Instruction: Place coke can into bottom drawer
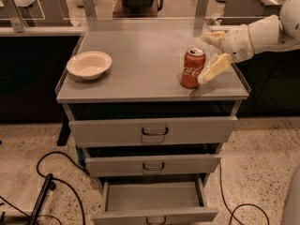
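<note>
A grey metal cabinet [152,81] fills the middle of the camera view, standing on a speckled floor [262,153]. Its flat top carries two things and has a low raised lip along the sides. Below the top sit three drawers. The top drawer [108,131] is the tallest and stands slightly out from the frame. The middle drawer [112,165] beneath it is also slightly out. The bottom drawer [187,214] is pulled well out, and its shallow tray shows a bare grey floor. A white robot arm [262,34] reaches in from the right edge, above the right-hand side of the cabinet top. A cream bowl [89,64] rests upright on the left part of the top, well apart from the arm. The coke can [192,69] stands upright on the right part of the top, near the front edge, so it is on the cabinet and not in any drawer. The gripper [208,55] is just beside the can on its right, with its two cream fingers spread wide apart. One finger [213,37] sits up behind the can's top, while the other slants down to the can's right side, touching it or very nearly so. The fingers do not pinch the can. Black cables [61,172] trail over the floor to the left of the cabinet, and another cable [229,196] runs on the right.
</note>
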Action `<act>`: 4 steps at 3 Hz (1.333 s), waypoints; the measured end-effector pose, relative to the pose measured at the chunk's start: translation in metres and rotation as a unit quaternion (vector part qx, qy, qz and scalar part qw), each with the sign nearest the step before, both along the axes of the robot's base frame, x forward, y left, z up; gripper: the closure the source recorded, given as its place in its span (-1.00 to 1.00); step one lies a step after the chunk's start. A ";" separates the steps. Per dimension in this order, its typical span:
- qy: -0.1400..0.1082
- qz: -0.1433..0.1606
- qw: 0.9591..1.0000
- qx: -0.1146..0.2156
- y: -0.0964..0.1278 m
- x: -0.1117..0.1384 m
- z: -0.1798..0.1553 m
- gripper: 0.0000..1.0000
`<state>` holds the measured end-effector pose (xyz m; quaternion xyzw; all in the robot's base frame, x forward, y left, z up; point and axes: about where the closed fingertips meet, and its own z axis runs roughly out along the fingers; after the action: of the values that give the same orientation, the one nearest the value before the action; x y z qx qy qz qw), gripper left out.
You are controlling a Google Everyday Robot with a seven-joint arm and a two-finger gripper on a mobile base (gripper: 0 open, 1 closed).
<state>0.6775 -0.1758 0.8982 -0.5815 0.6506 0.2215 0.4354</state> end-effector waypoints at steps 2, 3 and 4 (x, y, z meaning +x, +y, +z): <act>0.000 0.000 1.000 0.000 0.000 0.000 0.000 -0.63; 0.000 0.000 1.000 0.000 0.000 0.000 0.000 -0.18; 0.000 0.000 1.000 0.000 0.000 0.000 0.000 0.30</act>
<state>0.6775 -0.1757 0.8982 -0.5815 0.6505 0.2216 0.4354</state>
